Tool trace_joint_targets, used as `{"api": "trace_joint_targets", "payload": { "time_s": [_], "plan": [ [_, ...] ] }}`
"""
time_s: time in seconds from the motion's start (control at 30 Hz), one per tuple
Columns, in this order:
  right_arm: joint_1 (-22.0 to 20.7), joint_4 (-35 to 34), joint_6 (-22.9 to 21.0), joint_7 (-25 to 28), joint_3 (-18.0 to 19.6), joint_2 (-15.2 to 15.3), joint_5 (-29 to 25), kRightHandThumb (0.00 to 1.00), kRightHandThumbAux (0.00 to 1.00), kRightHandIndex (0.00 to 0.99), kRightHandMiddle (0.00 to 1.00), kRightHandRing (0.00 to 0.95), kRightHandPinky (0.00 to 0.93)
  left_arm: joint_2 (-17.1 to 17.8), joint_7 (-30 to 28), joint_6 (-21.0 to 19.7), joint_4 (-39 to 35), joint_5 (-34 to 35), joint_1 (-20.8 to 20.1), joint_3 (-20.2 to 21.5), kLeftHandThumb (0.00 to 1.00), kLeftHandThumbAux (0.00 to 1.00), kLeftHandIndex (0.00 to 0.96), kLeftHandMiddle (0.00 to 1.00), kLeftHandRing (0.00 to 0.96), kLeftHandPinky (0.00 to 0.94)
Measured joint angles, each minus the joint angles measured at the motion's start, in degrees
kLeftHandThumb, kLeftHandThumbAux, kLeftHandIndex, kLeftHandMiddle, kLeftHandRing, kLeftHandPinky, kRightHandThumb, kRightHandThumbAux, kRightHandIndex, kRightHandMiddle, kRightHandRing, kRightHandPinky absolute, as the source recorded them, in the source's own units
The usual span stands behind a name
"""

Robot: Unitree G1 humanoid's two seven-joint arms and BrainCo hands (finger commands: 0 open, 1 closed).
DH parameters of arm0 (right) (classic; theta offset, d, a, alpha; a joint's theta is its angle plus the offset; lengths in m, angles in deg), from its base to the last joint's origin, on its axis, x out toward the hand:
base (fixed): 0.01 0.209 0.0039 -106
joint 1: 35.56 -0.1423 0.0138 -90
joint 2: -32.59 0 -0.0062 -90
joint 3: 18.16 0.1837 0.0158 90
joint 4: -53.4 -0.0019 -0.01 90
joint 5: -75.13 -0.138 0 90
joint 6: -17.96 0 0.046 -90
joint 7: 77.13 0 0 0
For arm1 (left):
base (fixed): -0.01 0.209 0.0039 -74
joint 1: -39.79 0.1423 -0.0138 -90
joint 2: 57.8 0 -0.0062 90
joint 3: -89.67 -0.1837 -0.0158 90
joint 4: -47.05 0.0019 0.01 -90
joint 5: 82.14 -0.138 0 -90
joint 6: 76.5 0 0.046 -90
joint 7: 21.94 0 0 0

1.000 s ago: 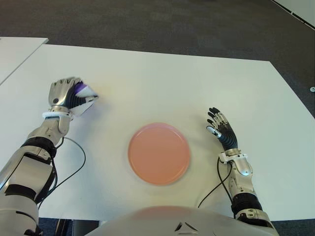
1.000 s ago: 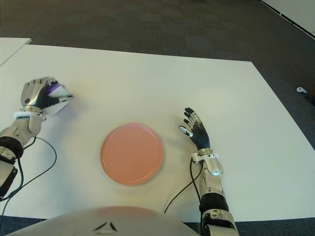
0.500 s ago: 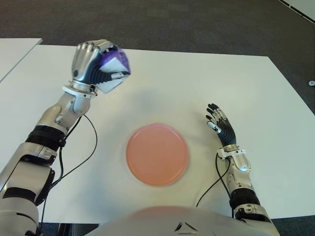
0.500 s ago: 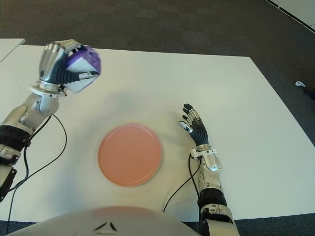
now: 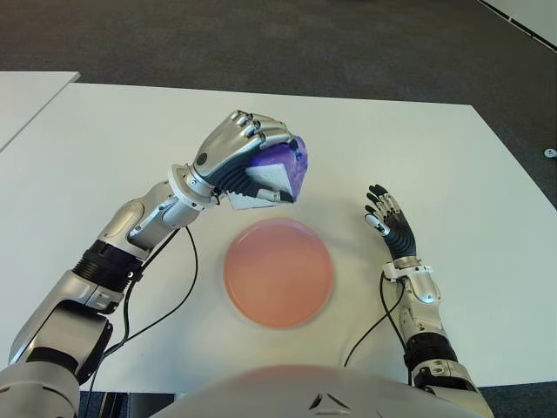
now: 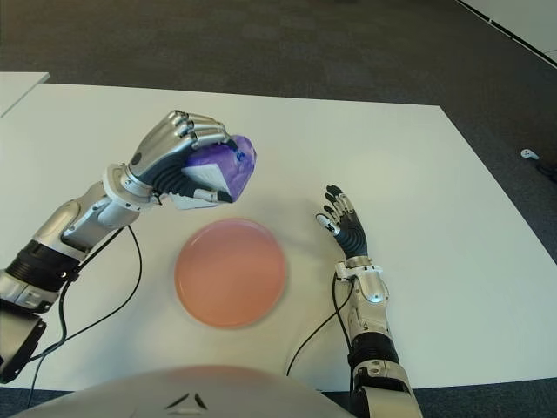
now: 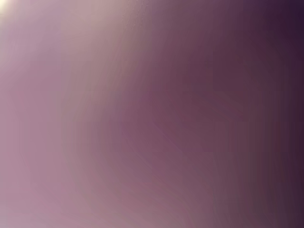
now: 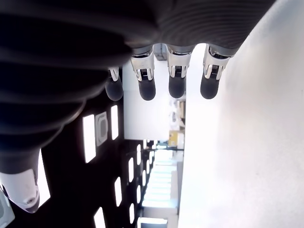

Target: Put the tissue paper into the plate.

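Purple and white, the soft tissue paper pack [image 5: 271, 171] is sitting clenched inside the silver, many-fingered left hand [image 5: 246, 158], whose fingers [image 5: 261, 132] are curling over its top while the thumb is pressing its white underside. The hand is hovering in the air above the white bench [image 5: 435, 157], just past the far edge of the round salmon-pink plate [image 5: 278, 272] and slightly toward that plate's left side; the pack is showing clear of the plate, not touching it. The left wrist view is filling with an even purple blur and is telling nothing more.

The plate is lying flat near the middle of the bench's near edge, with nothing in it. Bare white surface is running all round it: a wide stretch toward the far edge, another toward the left edge under the raised left forearm, and a narrower strip on the right between the plate's rim and the right hand.

The black-and-silver right hand [image 5: 389, 223] is showing just to the right of the plate, apart from it, its fingers spread and straight and gripping nothing; the right wrist view is showing four fingertips [image 8: 176, 87] extended side by side. Black cables [image 5: 170, 300] are looping over the bench beside each forearm, near the near edge. Dark grey carpet floor [image 5: 261, 43] is lying beyond the far edge, and a second white tabletop [image 5: 22, 100] is standing off the far left corner.
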Motion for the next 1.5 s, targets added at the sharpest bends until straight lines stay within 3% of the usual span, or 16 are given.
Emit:
{"api": "trace_joint_targets", "payload": {
  "time_s": [0.23, 0.43, 0.97, 1.3, 1.5],
  "plan": [
    [-0.2, 0.1, 0.0, 0.4, 0.0, 0.0, 0.0, 0.000, 0.636, 0.000, 0.000, 0.000, 0.000, -0.6, -2.8, 4.4, 0.1, -1.5, 1.6, -0.6, 0.852, 0.669, 0.396, 0.534, 0.817, 0.791],
    [-0.4, 0.4, 0.0, 0.5, 0.0, 0.0, 0.0, 0.000, 0.640, 0.000, 0.000, 0.000, 0.000, -0.9, -9.6, 6.3, -0.1, -0.6, 3.5, -2.4, 0.851, 0.670, 0.395, 0.532, 0.817, 0.797],
    [-1.0, 1.1, 0.0, 0.5, -0.2, 0.2, 0.7, 0.000, 0.595, 0.000, 0.000, 0.000, 0.000, -0.3, -21.3, 6.0, -5.2, -4.1, 7.6, -3.6, 0.850, 0.670, 0.394, 0.534, 0.817, 0.812],
    [-1.3, 1.5, 0.1, 0.9, -0.2, 0.2, 0.7, 0.000, 0.590, 0.000, 0.000, 0.000, 0.000, -0.6, -21.2, 4.7, -7.3, -12.0, 9.9, -3.7, 0.849, 0.671, 0.392, 0.537, 0.819, 0.820],
    [-1.4, 1.6, 0.1, 0.8, -0.2, 0.2, 0.7, 0.000, 0.578, 0.000, 0.000, 0.000, 0.000, -2.4, -14.6, 6.1, -6.1, -13.4, 11.0, -3.1, 0.848, 0.671, 0.391, 0.535, 0.818, 0.805]
  ]
}}
